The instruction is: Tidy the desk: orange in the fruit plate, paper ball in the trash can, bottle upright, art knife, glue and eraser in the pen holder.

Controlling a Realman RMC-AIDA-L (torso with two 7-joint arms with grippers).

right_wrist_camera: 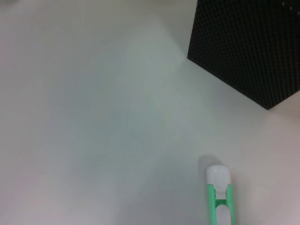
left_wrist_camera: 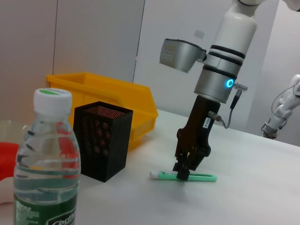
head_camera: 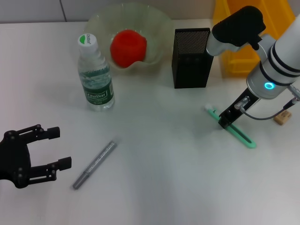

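We are seeing a black perforated metal-mesh pen holder [head_camera: 191, 58], a clear glossy plastic bottle [head_camera: 95, 75], and a matte white table [head_camera: 159, 168].

The head camera looks steeply down over the whole surface [head_camera: 154, 140]. The left wrist camera sits low, facing across it; the right wrist camera hangs close above. All share the pen holder [head_camera: 191, 58].

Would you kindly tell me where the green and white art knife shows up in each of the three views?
Head view: the art knife lies flat on the desk, right of centre, under the right claw.
Left wrist view: art knife low, right of centre.
Right wrist view: art knife at the bottom edge.
Shared landmark: the pen holder.
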